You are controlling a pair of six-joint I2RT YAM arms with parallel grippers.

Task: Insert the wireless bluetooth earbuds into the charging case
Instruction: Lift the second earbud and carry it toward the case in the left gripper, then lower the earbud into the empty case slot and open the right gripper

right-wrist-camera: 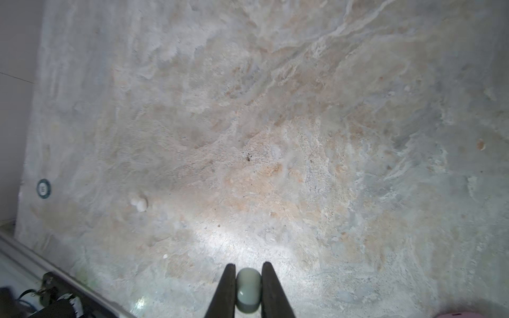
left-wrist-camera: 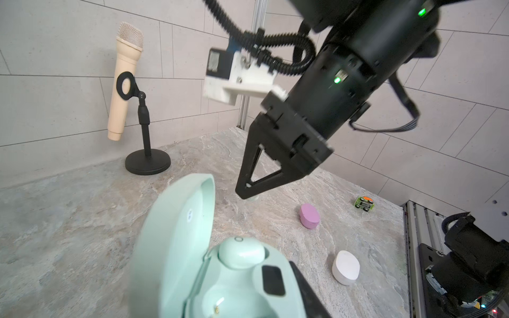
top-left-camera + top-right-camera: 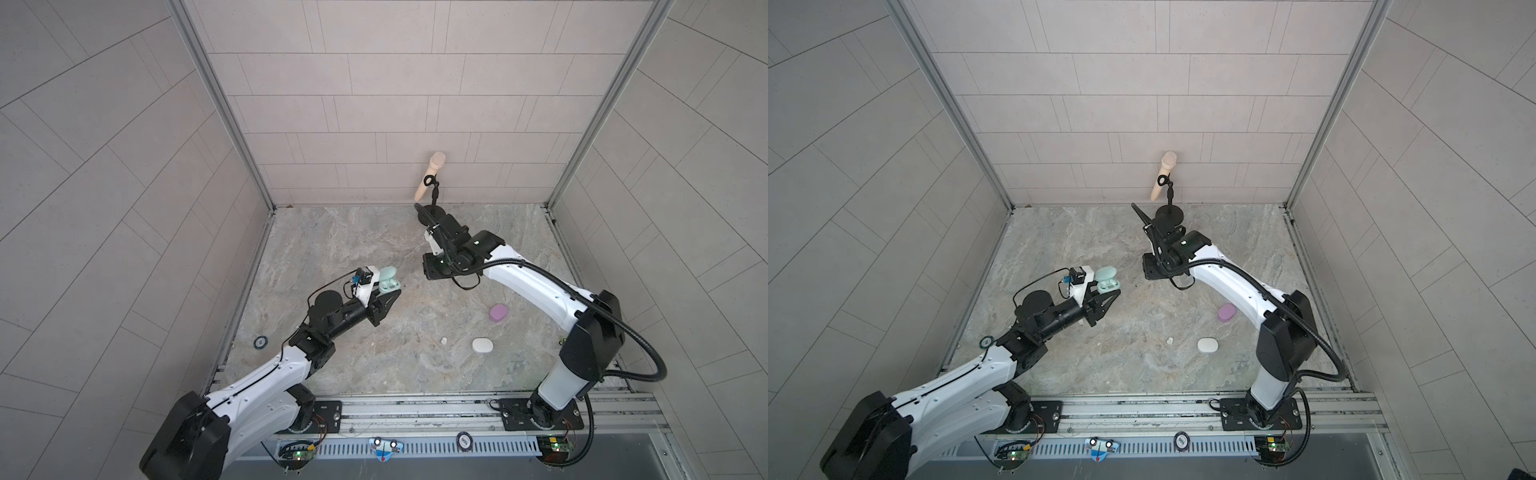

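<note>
Left wrist cam first: nearest us the mint charging case (image 2: 170,242) sits pinched in the L gripper (image 3: 388,297), lid swung open, one black finger (image 2: 305,289) against its side. We see one mint bud (image 2: 241,252) seated in its well; the well next to it is empty, contacts showing. Just past the case the R gripper (image 1: 248,267) hangs over the marble table (image 3: 374,365), clear of the case, tips pressed onto a second mint bud (image 1: 248,290); right wrist cam shows it squeezed btw both fingers. Further on we find, on the table, a white case (image 2: 345,268) and a lilac case (image 2: 309,216), both shut, well apart; a lone white bud (image 3: 444,340) lies near the white case. Beyond the lilac case sits a green-orange toy car (image 2: 364,203). At the back wall we see a beige mic (image 2: 124,82) clipped on a black stand (image 2: 147,162).
</note>
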